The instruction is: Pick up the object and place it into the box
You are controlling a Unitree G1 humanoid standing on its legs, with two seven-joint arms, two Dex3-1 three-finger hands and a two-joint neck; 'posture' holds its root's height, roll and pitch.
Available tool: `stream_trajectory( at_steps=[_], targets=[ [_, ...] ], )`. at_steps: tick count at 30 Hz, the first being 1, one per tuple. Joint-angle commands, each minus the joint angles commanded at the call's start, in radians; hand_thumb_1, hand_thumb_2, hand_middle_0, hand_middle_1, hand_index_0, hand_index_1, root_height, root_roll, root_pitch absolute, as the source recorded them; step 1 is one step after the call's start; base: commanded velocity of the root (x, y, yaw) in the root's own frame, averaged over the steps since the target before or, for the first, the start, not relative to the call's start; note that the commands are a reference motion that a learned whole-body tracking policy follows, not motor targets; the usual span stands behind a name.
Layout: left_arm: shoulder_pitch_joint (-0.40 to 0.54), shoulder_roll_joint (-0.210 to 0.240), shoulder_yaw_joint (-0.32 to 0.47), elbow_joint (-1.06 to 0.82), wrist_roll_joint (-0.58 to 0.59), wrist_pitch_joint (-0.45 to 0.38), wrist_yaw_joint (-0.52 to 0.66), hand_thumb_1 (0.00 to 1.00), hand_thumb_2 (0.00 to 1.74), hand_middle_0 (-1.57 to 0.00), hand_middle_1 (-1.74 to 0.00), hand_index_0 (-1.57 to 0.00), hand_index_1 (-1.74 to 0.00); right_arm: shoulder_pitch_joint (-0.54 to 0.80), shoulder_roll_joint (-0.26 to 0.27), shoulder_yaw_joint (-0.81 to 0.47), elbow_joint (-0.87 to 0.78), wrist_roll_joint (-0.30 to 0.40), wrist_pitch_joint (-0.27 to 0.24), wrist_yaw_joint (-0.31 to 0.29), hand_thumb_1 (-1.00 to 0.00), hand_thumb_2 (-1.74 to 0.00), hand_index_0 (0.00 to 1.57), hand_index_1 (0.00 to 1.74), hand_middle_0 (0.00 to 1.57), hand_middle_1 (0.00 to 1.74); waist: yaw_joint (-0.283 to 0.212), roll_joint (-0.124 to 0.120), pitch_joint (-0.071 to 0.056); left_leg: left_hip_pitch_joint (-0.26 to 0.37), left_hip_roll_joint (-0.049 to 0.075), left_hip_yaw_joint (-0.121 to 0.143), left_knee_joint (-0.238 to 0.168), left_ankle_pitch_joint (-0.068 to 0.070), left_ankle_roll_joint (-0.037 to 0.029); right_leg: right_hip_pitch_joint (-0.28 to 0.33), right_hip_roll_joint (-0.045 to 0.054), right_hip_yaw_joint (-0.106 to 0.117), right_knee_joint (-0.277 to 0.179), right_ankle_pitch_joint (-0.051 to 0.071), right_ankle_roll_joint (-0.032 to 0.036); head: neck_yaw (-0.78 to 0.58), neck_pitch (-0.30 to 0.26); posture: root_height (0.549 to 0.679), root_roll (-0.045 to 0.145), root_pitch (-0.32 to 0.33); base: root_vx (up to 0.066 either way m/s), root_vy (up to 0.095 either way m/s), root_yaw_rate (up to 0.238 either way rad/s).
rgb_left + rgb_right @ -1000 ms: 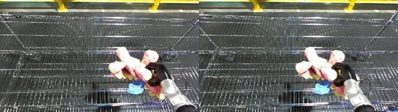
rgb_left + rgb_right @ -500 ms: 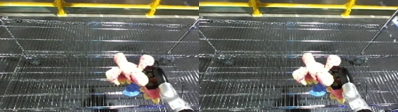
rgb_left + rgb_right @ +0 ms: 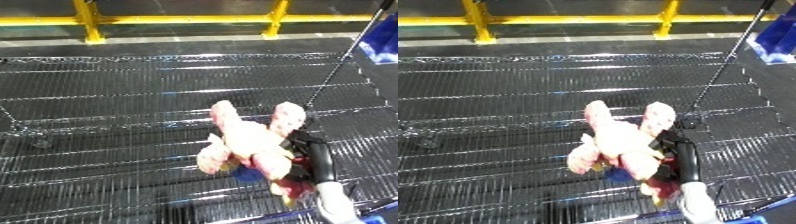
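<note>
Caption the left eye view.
Right hand grips a pink plush toy above the wire shelf.

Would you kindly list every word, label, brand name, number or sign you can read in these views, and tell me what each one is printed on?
There is no readable text in either view.
The pink plush toy held by the right robot hand shows no tag or print.
The wire shelf, the yellow rail and the blue bin at the upper right carry no visible lettering or numbers.
</note>
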Motion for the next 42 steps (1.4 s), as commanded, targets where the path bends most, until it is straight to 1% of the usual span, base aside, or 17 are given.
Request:
stream_trajectory(
  at_steps=[2, 7, 11, 15, 16, 20, 24, 27, 32, 38, 39, 40, 42],
  targets=[
    [-0.001, -0.003, 0.006, -0.002, 0.0, 0.003, 0.002, 1.0, 1.74, -1.57, -1.74, -1.57, -1.74, 0.049, 0.014, -0.044, -0.052, -0.006, -0.01, -0.007, -1.0, -1.74, 1.57, 1.74, 1.57, 1.74, -0.013, -0.003, 0.0, 0.001, 0.001, 0.002, 0.012, -0.007, 0.0012, -0.002, 0.0009, 0.005, 0.006, -0.001, -0.0002, 0.036, -0.022, 0.62, 0.047, -0.196, -0.003, 0.012, -0.076],
    [-0.006, -0.008, 0.008, 0.001, 0.004, 0.013, 0.005, 1.0, 1.74, -1.57, -1.74, -1.57, -1.74, 0.15, 0.042, -0.135, -0.157, -0.027, -0.026, -0.023, -1.0, -1.74, 1.57, 1.74, 1.57, 1.74, -0.044, -0.008, 0.0, 0.011, 0.004, 0.012, 0.035, -0.024, 0.0046, -0.001, 0.0023, 0.019, 0.014, -0.002, 0.0006, 0.123, -0.054, 0.618, 0.05, -0.209, 0.0, 0.017, -0.104],
    [-0.01, -0.015, 0.007, 0.004, 0.009, 0.019, 0.009, 1.0, 1.74, -1.57, -1.74, -1.57, -1.74, 0.227, 0.067, -0.208, -0.23, -0.046, -0.041, -0.042, -1.0, -1.74, 1.57, 1.74, 1.57, 1.74, -0.078, -0.012, 0.0, 0.026, 0.01, 0.023, 0.055, -0.039, 0.0077, 0.008, 0.0026, 0.029, 0.013, -0.001, -0.0003, 0.213, -0.087, 0.617, 0.052, -0.222, 0.008, 0.027, -0.148],
    [-0.013, -0.024, 0.0, 0.008, 0.013, 0.027, 0.013, 1.0, 1.74, -1.57, -1.74, -1.57, -1.74, 0.293, 0.109, -0.281, -0.285, -0.051, -0.059, -0.066, -1.0, -1.74, 1.57, 1.74, 1.57, 1.74, -0.112, -0.017, 0.0, 0.037, 0.017, 0.035, 0.071, -0.049, 0.0084, 0.017, 0.0039, 0.036, 0.013, 0.0, -0.0015, 0.249, -0.123, 0.616, 0.054, -0.234, 0.007, 0.021, -0.135],
    [-0.015, -0.026, -0.002, 0.01, 0.015, 0.029, 0.013, 1.0, 1.74, -1.57, -1.74, -1.57, -1.74, 0.307, 0.121, -0.301, -0.295, -0.049, -0.066, -0.074, -1.0, -1.74, 1.57, 1.74, 1.57, 1.74, -0.122, -0.019, 0.0, 0.041, 0.019, 0.038, 0.076, -0.053, 0.0089, 0.02, 0.0053, 0.039, 0.013, 0.001, -0.0024, 0.258, -0.147, 0.616, 0.055, -0.238, 0.011, 0.029, -0.187],
    [-0.025, -0.028, -0.008, 0.019, 0.027, 0.032, 0.013, 1.0, 1.74, -1.57, -1.74, -1.57, -1.74, 0.359, 0.164, -0.37, -0.321, -0.055, -0.087, -0.108, -1.0, -1.74, 1.57, 1.74, 1.57, 1.74, -0.164, -0.024, -0.001, 0.061, 0.025, 0.051, 0.095, -0.068, 0.0117, 0.03, 0.0113, 0.053, 0.012, 0.005, -0.0066, 0.287, -0.191, 0.617, 0.06, -0.251, 0.012, 0.03, -0.204],
    [-0.038, -0.028, -0.018, 0.036, 0.034, 0.033, 0.015, 1.0, 1.74, -1.57, -1.74, -1.57, -1.74, 0.396, 0.203, -0.421, -0.343, -0.076, -0.097, -0.142, -1.0, -1.74, 1.57, 1.74, 1.57, 1.74, -0.205, -0.026, -0.006, 0.076, 0.032, 0.065, 0.109, -0.081, 0.0124, 0.037, 0.016, 0.065, 0.011, 0.009, -0.0103, 0.306, -0.202, 0.617, 0.064, -0.26, 0.015, 0.023, -0.175],
    [-0.044, -0.031, -0.026, 0.042, 0.033, 0.028, 0.016, 1.0, 1.74, -1.57, -1.74, -1.57, -1.74, 0.415, 0.229, -0.459, -0.354, -0.065, -0.115, -0.165, -1.0, -1.74, 1.57, 1.74, 1.57, 1.74, -0.239, -0.026, -0.011, 0.083, 0.037, 0.077, 0.117, -0.087, 0.0109, 0.036, 0.0213, 0.077, 0.011, 0.013, -0.0146, 0.309, -0.219, 0.618, 0.07, -0.262, 0.012, 0.026, -0.184],
    [-0.048, -0.032, -0.039, 0.05, 0.03, 0.017, 0.011, 1.0, 1.74, -1.57, -1.74, -1.57, -1.74, 0.415, 0.251, -0.504, -0.319, -0.009, -0.157, -0.198, -1.0, -1.74, 1.57, 1.74, 1.57, 1.74, -0.284, -0.025, -0.02, 0.091, 0.045, 0.098, 0.125, -0.094, 0.0049, 0.033, 0.0284, 0.096, 0.001, 0.025, -0.0203, 0.315, -0.252, 0.621, 0.08, -0.26, 0.002, 0.026, -0.173],
    [-0.055, -0.026, -0.051, 0.067, 0.019, -0.001, 0.011, 1.0, 1.74, -1.57, -1.74, -1.57, -1.74, 0.374, 0.256, -0.557, -0.191, 0.122, -0.226, -0.237, -1.0, -1.74, 1.57, 1.74, 1.57, 1.74, -0.309, -0.026, -0.029, 0.091, 0.05, 0.109, 0.135, -0.099, -0.0004, 0.035, 0.0347, 0.102, -0.01, 0.038, -0.024, 0.336, -0.281, 0.623, 0.084, -0.26, -0.008, 0.005, -0.065],
    [-0.056, -0.024, -0.053, 0.069, 0.016, -0.004, 0.009, 1.0, 1.74, -1.57, -1.74, -1.57, -1.74, 0.366, 0.256, -0.565, -0.167, 0.147, -0.236, -0.241, -1.0, -1.74, 1.57, 1.74, 1.57, 1.74, -0.311, -0.026, -0.031, 0.091, 0.05, 0.11, 0.135, -0.099, -0.0012, 0.035, 0.0358, 0.102, -0.011, 0.04, -0.0244, 0.348, -0.293, 0.623, 0.084, -0.259, -0.015, 0.001, -0.027],
    [-0.056, -0.022, -0.056, 0.072, 0.014, -0.007, 0.008, 1.0, 1.74, -1.57, -1.74, -1.57, -1.74, 0.357, 0.256, -0.572, -0.139, 0.175, -0.247, -0.243, -0.95, -1.65, 1.49, 1.65, 1.49, 1.65, -0.313, -0.025, -0.032, 0.091, 0.051, 0.111, 0.135, -0.098, -0.0021, 0.035, 0.0369, 0.102, -0.013, 0.042, -0.0246, 0.35, -0.301, 0.624, 0.084, -0.259, -0.013, 0.003, -0.025],
    [-0.056, -0.017, -0.06, 0.08, 0.01, -0.012, 0.007, 1.0, 1.74, -1.57, -1.74, -1.57, -1.74, 0.33, 0.25, -0.58, -0.056, 0.28, -0.28, -0.22, -0.85, -1.48, 1.33, 1.48, 1.33, 1.48, -0.313, -0.026, -0.036, 0.092, 0.052, 0.112, 0.132, -0.097, -0.0041, 0.038, 0.0395, 0.103, -0.021, 0.046, -0.0248, 0.349, -0.305, 0.625, 0.084, -0.256, -0.015, 0.004, -0.025]
  ],
)
